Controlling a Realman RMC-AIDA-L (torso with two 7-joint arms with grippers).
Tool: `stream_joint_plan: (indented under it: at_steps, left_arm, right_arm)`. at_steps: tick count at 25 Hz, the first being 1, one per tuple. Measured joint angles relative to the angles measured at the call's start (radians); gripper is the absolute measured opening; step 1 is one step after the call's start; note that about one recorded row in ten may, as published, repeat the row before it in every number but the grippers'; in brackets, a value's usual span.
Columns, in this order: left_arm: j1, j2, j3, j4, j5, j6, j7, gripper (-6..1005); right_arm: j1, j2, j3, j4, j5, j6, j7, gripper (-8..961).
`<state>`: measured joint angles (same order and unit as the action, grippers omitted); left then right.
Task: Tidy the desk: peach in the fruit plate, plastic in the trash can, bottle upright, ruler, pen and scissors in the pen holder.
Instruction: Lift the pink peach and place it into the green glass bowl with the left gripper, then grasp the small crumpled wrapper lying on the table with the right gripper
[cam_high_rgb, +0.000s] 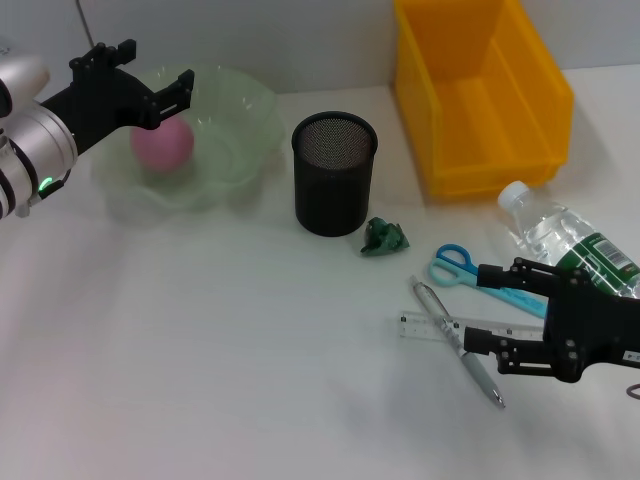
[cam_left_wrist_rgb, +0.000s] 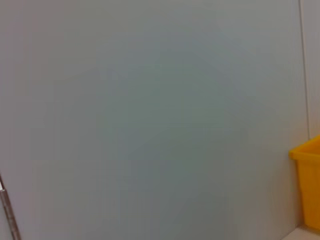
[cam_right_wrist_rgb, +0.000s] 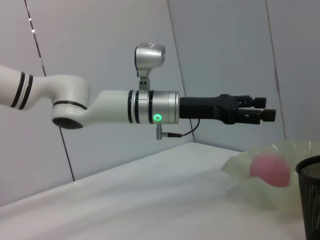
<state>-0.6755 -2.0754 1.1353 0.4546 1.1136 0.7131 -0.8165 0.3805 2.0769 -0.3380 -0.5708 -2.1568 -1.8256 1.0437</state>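
Note:
A pink peach (cam_high_rgb: 163, 143) lies in the pale green fruit plate (cam_high_rgb: 240, 110); both also show in the right wrist view, peach (cam_right_wrist_rgb: 270, 170) and plate (cam_right_wrist_rgb: 240, 162). My left gripper (cam_high_rgb: 158, 65) hangs open and empty just above the peach, and it also shows in the right wrist view (cam_right_wrist_rgb: 270, 107). A crumpled green plastic (cam_high_rgb: 384, 237) lies beside the black mesh pen holder (cam_high_rgb: 334, 175). My right gripper (cam_high_rgb: 478, 308) is open and low over the clear ruler (cam_high_rgb: 430, 325), silver pen (cam_high_rgb: 455, 342) and blue scissors (cam_high_rgb: 455, 265). The bottle (cam_high_rgb: 560, 235) lies on its side behind that gripper.
The yellow trash bin (cam_high_rgb: 480, 90) stands at the back right, and its corner shows in the left wrist view (cam_left_wrist_rgb: 307, 185). The pen holder's rim shows in the right wrist view (cam_right_wrist_rgb: 312, 195). The white table stretches open across the front left.

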Motion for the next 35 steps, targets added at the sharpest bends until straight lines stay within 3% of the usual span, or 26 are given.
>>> stream_joint_plan:
  at_steps: [4,6,7,8,11,13,19,20,23,28,35]
  left_arm:
    - [0.031,0.001,0.003,0.008,-0.001,0.077,-0.010,821]
    - [0.094,0.007,0.001,0.016,-0.001,0.252,-0.011,821]
    - [0.094,0.007,0.001,0.016,-0.001,0.252,-0.011,821]
    - [0.128,0.011,0.007,0.018,0.012,0.350,-0.007,821]
    - [0.159,0.012,0.011,0.018,0.041,0.417,-0.004,821]
    - [0.201,0.012,0.020,0.017,0.112,0.501,-0.002,822]
    - [0.230,0.010,0.047,0.009,0.195,0.552,0.000,822]
    - [0.233,0.009,0.052,0.008,0.200,0.558,-0.001,822]
    - [0.235,0.007,0.077,0.000,0.203,0.569,-0.009,818]
    - [0.234,0.006,0.108,-0.004,0.204,0.570,-0.010,816]
    - [0.228,0.006,0.113,-0.014,0.205,0.570,-0.010,816]
  right_arm:
    - [-0.006,0.000,0.004,-0.013,0.039,0.004,0.054,818]
    - [-0.018,-0.001,0.038,-0.052,0.110,0.010,0.162,818]
    - [-0.018,-0.001,0.038,-0.052,0.110,0.010,0.162,818]
    - [-0.023,-0.001,0.066,-0.100,0.138,0.011,0.248,818]
    - [-0.023,-0.001,0.073,-0.156,0.144,0.007,0.323,818]
    - [-0.015,0.002,0.068,-0.278,0.150,0.013,0.480,818]
    - [-0.011,0.005,0.026,-0.510,0.151,0.009,0.678,817]
    - [-0.017,0.007,-0.010,-0.606,0.149,0.006,0.742,817]
    - [-0.024,0.009,-0.065,-0.705,0.146,0.006,0.818,817]
    - [-0.030,0.010,-0.120,-0.798,0.114,0.007,0.899,817]
    - [-0.028,0.011,-0.149,-0.815,0.084,0.007,0.929,817]
